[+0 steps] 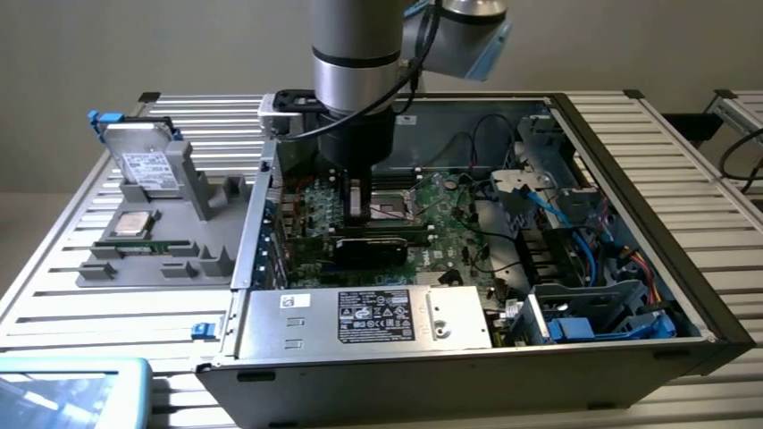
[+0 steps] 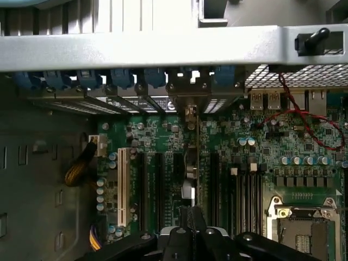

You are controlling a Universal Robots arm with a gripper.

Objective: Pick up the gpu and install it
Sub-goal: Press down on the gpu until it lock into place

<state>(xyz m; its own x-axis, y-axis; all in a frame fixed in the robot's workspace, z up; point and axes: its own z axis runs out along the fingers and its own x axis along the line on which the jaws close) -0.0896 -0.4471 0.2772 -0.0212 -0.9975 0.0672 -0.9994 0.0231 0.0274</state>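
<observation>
Exterior view: arm reaches down into open computer case; gripper low over green board, shut on nothing, gpu in board below it. Tray with silver chip at exterior view's left.

Wrist view: gripper shut above gpu, card edge-on in board, bracket end near rear slot covers.

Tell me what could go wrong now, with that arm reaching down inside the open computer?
1. The gpu stands on edge in the motherboard. If it sits slightly off its slot, pressing could bend it.
2. The red cable lies loose nearby and might snag.
3. The gripper works close to the open processor socket, which a slip could knock.
</observation>
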